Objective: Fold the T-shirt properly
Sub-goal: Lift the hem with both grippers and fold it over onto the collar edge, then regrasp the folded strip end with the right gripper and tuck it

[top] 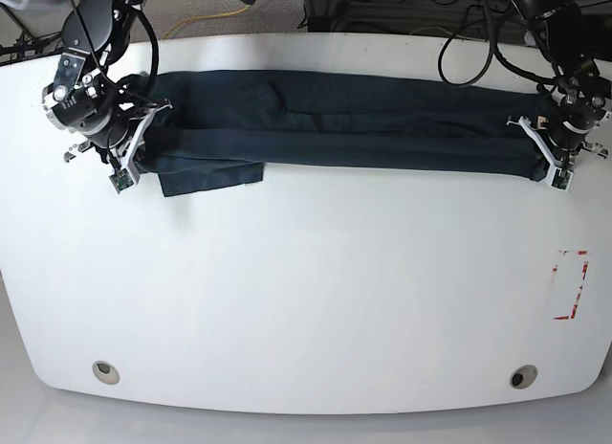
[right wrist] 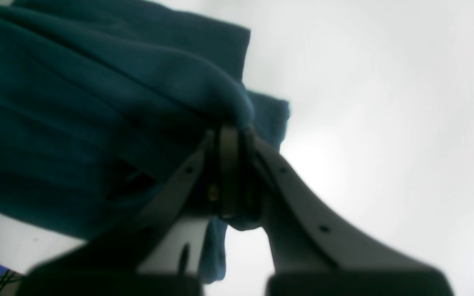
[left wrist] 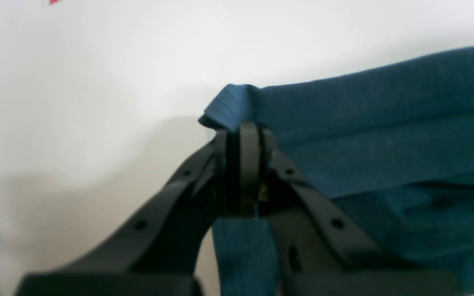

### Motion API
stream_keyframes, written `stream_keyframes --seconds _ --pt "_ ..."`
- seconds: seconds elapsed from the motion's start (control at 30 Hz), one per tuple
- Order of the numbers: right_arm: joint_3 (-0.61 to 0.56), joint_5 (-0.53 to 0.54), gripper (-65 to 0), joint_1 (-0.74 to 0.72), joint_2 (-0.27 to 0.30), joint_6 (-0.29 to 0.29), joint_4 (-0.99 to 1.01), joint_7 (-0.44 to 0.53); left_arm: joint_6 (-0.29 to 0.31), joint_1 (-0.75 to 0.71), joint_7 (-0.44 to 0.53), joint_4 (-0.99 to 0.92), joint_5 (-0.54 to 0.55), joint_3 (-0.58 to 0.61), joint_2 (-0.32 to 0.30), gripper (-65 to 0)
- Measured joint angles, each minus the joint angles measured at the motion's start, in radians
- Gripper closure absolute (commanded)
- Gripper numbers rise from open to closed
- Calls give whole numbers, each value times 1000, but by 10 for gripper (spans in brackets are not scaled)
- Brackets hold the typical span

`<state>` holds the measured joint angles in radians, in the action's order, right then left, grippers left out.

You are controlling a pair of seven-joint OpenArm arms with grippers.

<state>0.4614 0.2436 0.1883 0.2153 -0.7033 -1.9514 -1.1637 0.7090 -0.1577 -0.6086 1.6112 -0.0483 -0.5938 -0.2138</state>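
Note:
The dark navy-teal T-shirt [top: 335,119] lies stretched out in a long folded band across the far part of the white table [top: 306,291]. My left gripper [left wrist: 243,131] is shut on the shirt's corner [left wrist: 237,105] at the base view's right end [top: 545,162]. My right gripper [right wrist: 231,131] is shut on bunched shirt cloth [right wrist: 97,102] at the base view's left end [top: 143,143]. A flap of cloth [top: 210,176] sticks out toward the front near the left end. The neck label is hidden.
A red tape rectangle [top: 572,284] marks the table near its right edge. Two round holes [top: 106,370] sit near the front edge. Cables lie on the floor behind the table.

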Motion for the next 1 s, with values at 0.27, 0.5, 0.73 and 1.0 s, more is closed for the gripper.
stream_keyframes --seconds 0.27,0.5,0.73,1.0 --pt "10 -11 -212 64 -17 0 2 0 -1 -78 0 2 -5 8 -19 -286" --pt "163 3 -412 105 -26 3 0 -13 -4 -114 -4 20 -8 1 -24 -460" --pt "237 184 -412 72 -7 3 -6 -23 -14 -114 -4 223 30 -66 -28 -451" --pt "210 214 -400 -76 2 8 64 -123 -4 -104 -137 293 78 2 9 -451"
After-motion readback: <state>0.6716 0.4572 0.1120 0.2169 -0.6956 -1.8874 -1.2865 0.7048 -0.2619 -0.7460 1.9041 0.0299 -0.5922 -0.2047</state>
